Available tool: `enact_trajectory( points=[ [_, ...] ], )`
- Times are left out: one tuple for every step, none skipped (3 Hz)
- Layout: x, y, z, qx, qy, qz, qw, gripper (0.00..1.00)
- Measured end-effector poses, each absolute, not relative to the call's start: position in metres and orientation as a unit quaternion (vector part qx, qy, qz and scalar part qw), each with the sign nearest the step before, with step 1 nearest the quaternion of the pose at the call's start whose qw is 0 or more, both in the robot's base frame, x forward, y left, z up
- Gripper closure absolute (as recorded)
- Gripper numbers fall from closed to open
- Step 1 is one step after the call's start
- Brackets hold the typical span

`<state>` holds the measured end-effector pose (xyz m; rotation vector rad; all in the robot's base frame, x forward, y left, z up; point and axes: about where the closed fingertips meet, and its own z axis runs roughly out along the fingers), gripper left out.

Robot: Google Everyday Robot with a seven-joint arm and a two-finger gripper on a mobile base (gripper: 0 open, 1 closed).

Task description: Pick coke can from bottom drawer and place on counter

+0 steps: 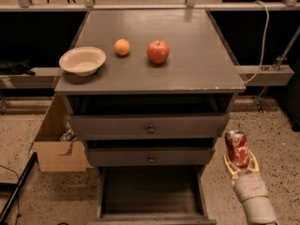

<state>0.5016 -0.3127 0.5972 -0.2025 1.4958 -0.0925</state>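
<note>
The coke can [236, 147] is held upright at the lower right of the frame, gripped between the fingers of the gripper [240, 160]. It is seen beside the pulled-out bottom drawer [150, 193], below the grey counter [192, 55] and over a speckled floor [267, 135]. The arm is cut off by the lower edge, and the contents of the cardboard box [55, 146] at left cannot be made out. One bowl [82, 60], one orange [122, 47] and one apple [158, 51] are counted on the counter.
</note>
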Motion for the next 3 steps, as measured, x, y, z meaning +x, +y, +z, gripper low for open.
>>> enact_trajectory(
  points=[
    [0.504,-0.327,0.634,-0.089,0.652,-0.066,0.75,1.0],
    [0.502,-0.363,0.717,-0.083,0.593,-0.123,0.792,1.0],
    [0.499,-0.381,0.775,-0.085,0.548,-0.164,0.816,1.0]
  ],
)
